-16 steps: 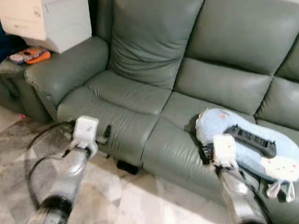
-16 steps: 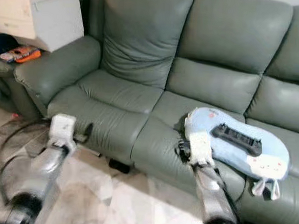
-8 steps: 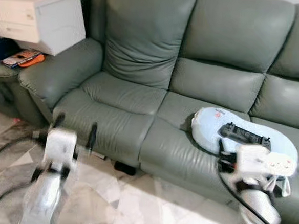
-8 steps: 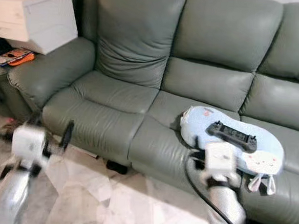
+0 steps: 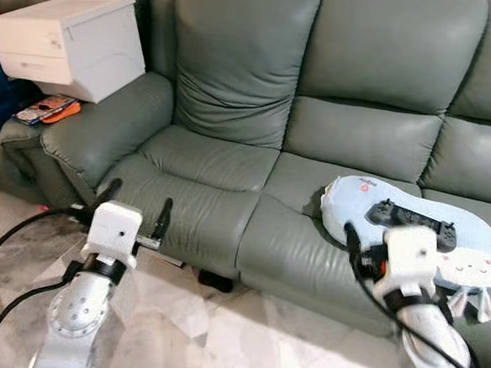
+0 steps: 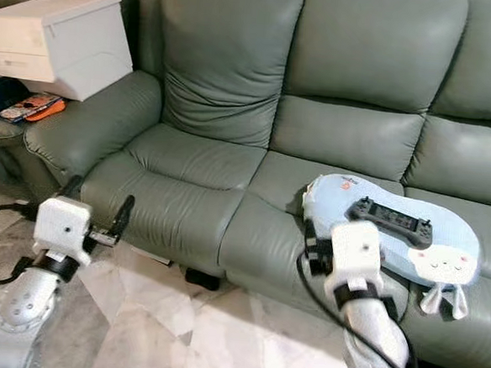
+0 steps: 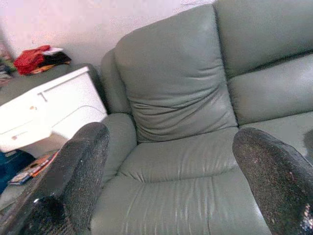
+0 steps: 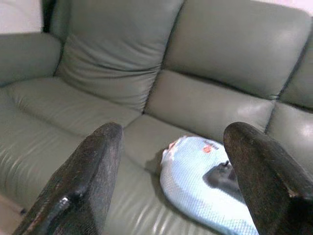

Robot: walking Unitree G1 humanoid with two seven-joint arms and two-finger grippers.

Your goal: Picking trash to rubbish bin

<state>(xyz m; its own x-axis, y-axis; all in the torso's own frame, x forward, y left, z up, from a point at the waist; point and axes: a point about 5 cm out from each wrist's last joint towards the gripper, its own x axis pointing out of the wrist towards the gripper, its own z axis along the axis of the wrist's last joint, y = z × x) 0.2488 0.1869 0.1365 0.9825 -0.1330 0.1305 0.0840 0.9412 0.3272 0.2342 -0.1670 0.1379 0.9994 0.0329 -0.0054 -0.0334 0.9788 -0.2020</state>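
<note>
Change: half a second ago my head views were smeared and both arms were blurred in mid-swing; now the picture is sharp and the arms sit higher and nearer the sofa's front edge. The scene has slid a little too, so I take that as my own camera settling, not the furniture moving.
Meaning for the task: I judge I have just stopped walking and am at the search stage; nothing is picked up yet.
Left tool (image 5: 136, 210): fingers spread wide, holding nothing, raised in front of the sofa (image 5: 234, 107) just off the front edge of its left seat, pointing at the backrest.
Right tool (image 8: 176, 171): also wide and empty, held over the front edge of the middle seat, aimed at the pillow (image 5: 410, 233).
Arm pose: both forearms reach forward and slightly up from the lower edge of view, wrists level, cables trailing over the floor (image 5: 218, 334).
Trash: I cannot make out any clear piece of trash, nor a bin. A small dark thing (image 5: 215, 280) lies on the floor under the sofa's front edge; I cannot tell what it is.
Other things: a black controller (image 5: 411, 219) rests on the pillow; a white box (image 5: 70, 41) sits on the left armrest.
</note>
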